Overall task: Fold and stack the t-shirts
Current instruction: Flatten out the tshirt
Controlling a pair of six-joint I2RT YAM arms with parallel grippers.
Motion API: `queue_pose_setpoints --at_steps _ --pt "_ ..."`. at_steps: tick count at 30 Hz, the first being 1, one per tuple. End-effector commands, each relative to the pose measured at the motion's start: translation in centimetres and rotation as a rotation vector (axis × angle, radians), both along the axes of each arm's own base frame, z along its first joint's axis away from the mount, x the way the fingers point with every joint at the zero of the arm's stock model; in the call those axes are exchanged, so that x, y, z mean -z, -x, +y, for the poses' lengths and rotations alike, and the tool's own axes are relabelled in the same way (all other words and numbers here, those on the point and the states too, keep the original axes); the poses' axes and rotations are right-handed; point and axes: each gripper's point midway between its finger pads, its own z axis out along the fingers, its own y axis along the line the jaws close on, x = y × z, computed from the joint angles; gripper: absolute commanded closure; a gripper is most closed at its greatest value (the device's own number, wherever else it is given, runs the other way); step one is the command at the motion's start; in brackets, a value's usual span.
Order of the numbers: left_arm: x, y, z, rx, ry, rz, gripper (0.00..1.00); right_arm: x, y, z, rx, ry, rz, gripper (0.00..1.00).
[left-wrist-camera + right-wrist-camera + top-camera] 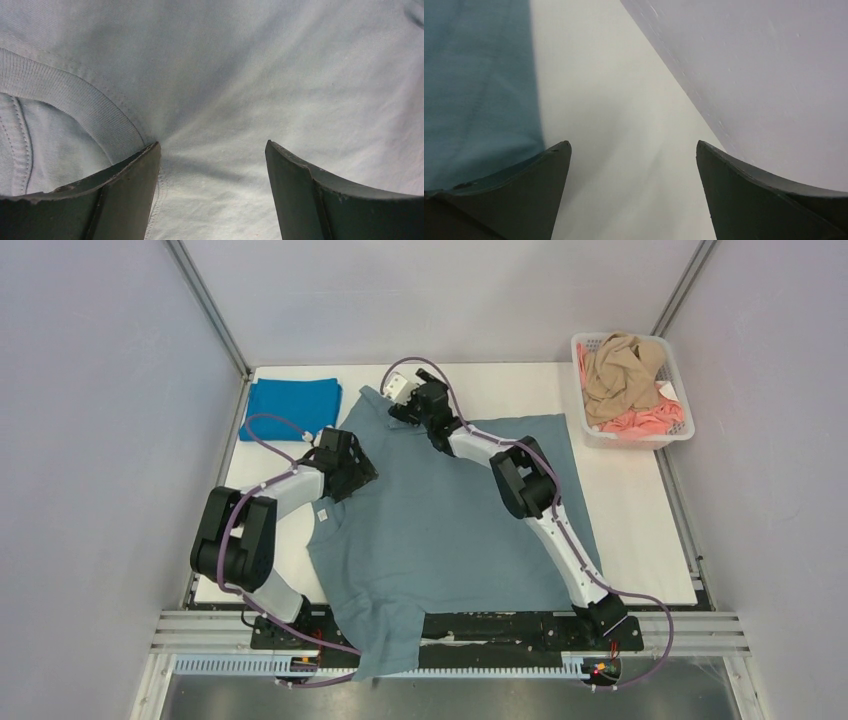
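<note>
Directly beneath parted left gripper [212, 145] lies grey-blue t-shirt [450, 520].

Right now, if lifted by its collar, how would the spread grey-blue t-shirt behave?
Probably floppy: the grey-blue t-shirt lies flat and one sleeve drapes over the table edge. Likely to bunch: creases fan out at the left gripper.

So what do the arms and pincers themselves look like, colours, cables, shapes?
The left arm and right arm are white links between chunky black joint housings, each trailing a looping mauve cable. The left pincer and right pincer each have two dark grey, curved fingers.
</note>
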Motion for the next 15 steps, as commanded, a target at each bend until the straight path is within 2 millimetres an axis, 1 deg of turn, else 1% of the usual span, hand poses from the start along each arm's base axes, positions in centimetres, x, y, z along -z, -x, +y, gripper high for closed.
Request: queue_pose_setpoints --at_steps 1,4,6,8,10,13,15 --pt "2.2 2.8 1.8 -0.025 -0.071 0.103 0.16 -6.5 -0.1 0.9 -0.045 -0.157 -0.057 0.02" --pt "2.2 2.8 1.8 -0.026 -0.073 0.103 0.16 -9.7 2.0 2.5 -0.113 -0.246 -0.070 0.02" --pt "2.1 2.8 1.7 -0.024 -0.068 0.101 0.16 -10.8 3.5 3.9 -0.175 -0.289 -0.049 0.02" --pt "2.0 2.7 1.7 -0.022 -0.067 0.096 0.16 -10.6 5.3 5.6 -0.271 -0.302 -0.018 0.02" --pt "1.9 2.7 1.7 -0.022 -0.067 0.098 0.16 -9.7 6.6 6.7 -0.320 -0.269 -0.001 0.02" --pt "1.7 2.7 1.6 -0.021 -0.060 0.088 0.16 -7.6 7.6 8.1 -0.364 -0.186 0.011 0.02" --pt "1.6 2.8 1.6 -0.021 -0.056 0.085 0.16 -6.3 7.8 8.6 -0.376 -0.128 0.019 0.02"
